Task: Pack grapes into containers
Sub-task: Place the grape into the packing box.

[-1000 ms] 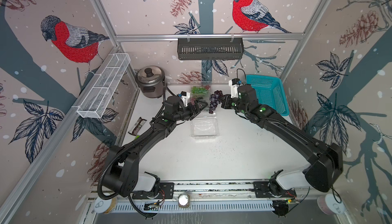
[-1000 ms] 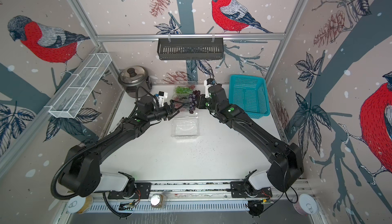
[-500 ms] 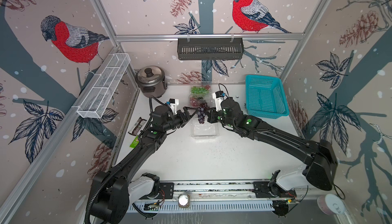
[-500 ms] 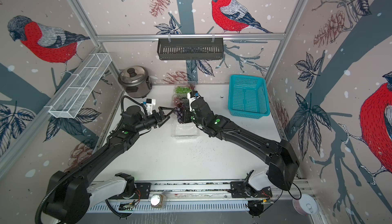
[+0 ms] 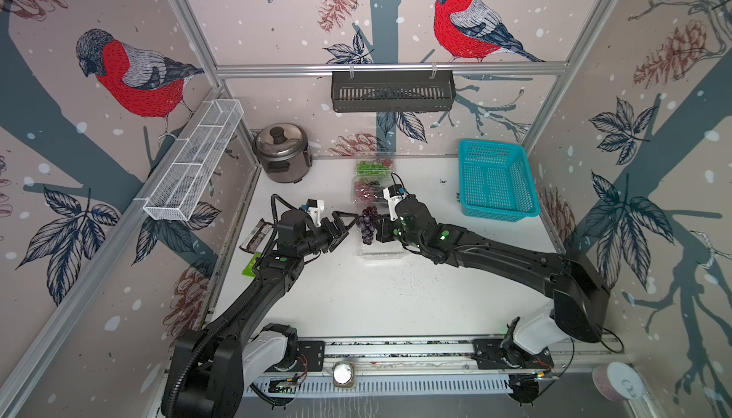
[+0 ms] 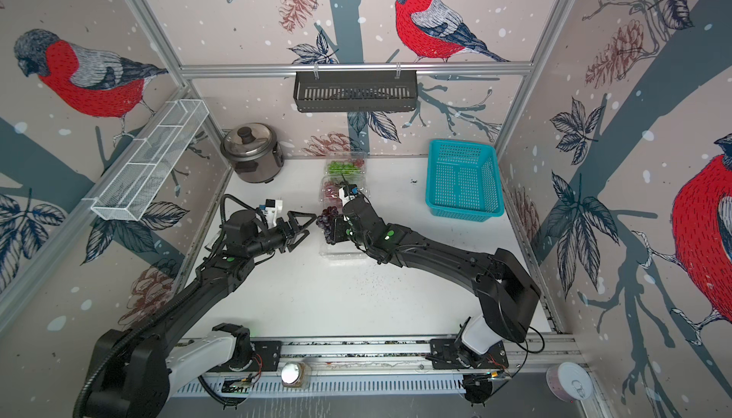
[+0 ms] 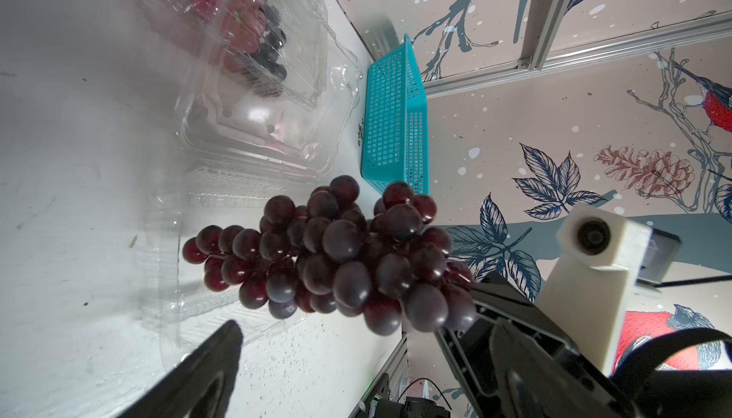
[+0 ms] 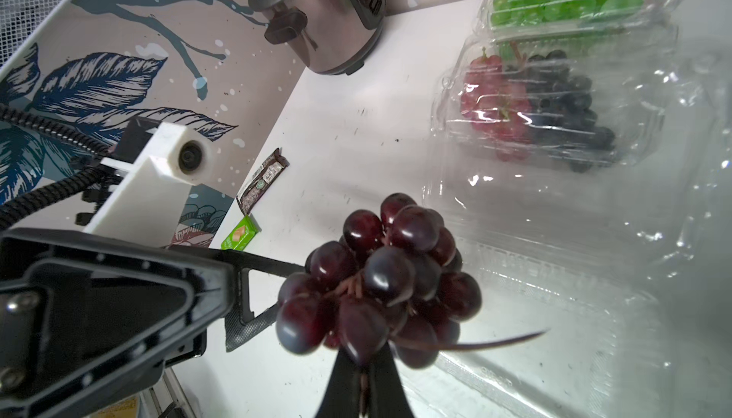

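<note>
R jaws clamped on stem end of dark grape bunch [image 5: 367, 225], hanging over near edge of empty open clamshell [image 5: 387, 251]. L jaws spread wide just beside bunch, holding nothing. Best: shift bunch over tray centre, lower, then release

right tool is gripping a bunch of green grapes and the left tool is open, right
No: the bunch of glossy round grapes in the right tool is dark purple, not green, as the right wrist view shows. The left tool is open.
</note>
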